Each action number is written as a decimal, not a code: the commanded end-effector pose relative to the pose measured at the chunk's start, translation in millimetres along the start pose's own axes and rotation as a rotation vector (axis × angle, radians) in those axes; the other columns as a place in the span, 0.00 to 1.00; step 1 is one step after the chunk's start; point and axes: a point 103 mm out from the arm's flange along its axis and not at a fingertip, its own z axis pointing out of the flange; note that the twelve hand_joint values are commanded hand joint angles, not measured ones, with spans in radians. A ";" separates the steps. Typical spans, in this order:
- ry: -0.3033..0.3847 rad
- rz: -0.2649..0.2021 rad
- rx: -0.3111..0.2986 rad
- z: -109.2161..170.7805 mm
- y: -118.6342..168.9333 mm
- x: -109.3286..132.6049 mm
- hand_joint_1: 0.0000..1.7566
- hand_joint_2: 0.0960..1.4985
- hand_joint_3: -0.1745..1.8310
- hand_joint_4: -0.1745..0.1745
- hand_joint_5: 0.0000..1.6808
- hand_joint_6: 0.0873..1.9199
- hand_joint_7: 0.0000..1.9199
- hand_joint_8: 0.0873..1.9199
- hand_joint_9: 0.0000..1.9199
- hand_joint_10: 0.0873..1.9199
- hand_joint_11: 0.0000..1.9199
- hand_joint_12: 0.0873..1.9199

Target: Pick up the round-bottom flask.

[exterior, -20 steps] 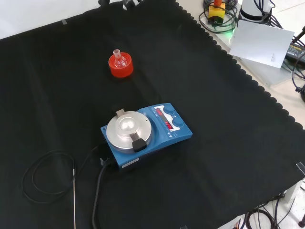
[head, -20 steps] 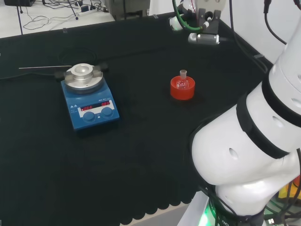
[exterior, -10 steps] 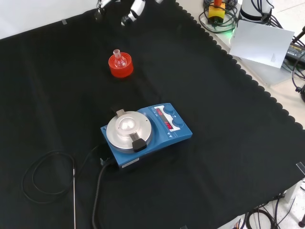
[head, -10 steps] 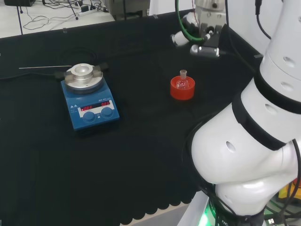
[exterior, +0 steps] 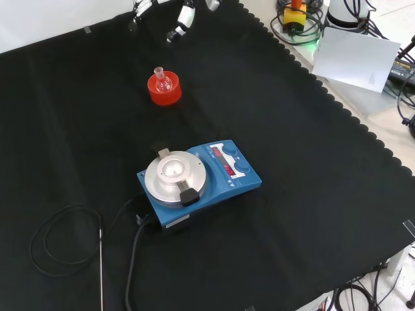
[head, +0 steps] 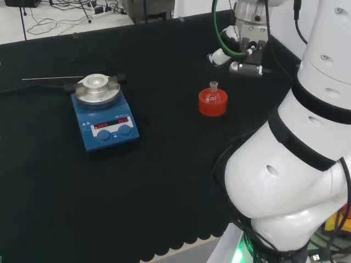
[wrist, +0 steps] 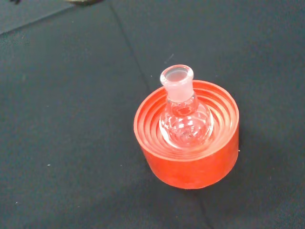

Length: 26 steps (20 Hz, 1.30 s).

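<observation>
A small clear round-bottom flask [head: 213,94] stands upright in a red ribbed ring stand [head: 213,106] on the black cloth. The hand [head: 220,56] hovers above and beyond the flask in the head view, apart from it, its fingers relaxed and holding nothing. In the front view the flask [exterior: 161,80] sits in the stand [exterior: 165,91] upper left of centre, and the fingers [exterior: 185,14] reach in from the top edge, short of it. The wrist view looks down on the flask [wrist: 185,119] seated in the stand [wrist: 190,160], its neck open at the top.
A blue hotplate stirrer [head: 105,121] with a round metal top stands left of the flask in the head view; in the front view the stirrer [exterior: 198,181] lies nearer the camera. A thin probe rod [exterior: 101,269] and black cable lie beyond it. The arm's white links [head: 296,164] stand at right.
The hand has moved down towards the flask: lower in the head view, farther in from the top in the front view. Flask, stand and stirrer have not moved.
</observation>
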 end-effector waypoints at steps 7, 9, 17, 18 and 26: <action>0.062 0.015 0.090 91.5 25.9 -6.5 0.44 0.44 0.39 0.36 0.30 0.07 0.13 0.34 0.22 0.35 0.09 0.71; 0.061 0.018 0.096 95.9 27.5 -9.0 0.44 0.44 0.39 0.36 0.30 0.07 0.14 0.34 0.22 0.35 0.09 0.71; 0.039 0.031 0.114 108.3 34.4 -19.6 0.47 0.42 0.39 0.35 0.31 0.08 0.14 0.34 0.22 0.34 0.10 0.71; 0.044 0.035 0.115 108.7 35.1 -20.8 0.48 0.41 0.39 0.35 0.31 0.08 0.14 0.34 0.22 0.34 0.10 0.71; 0.039 0.033 0.086 110.8 41.2 -24.0 0.49 0.40 0.41 0.34 0.33 0.09 0.14 0.34 0.23 0.34 0.11 0.71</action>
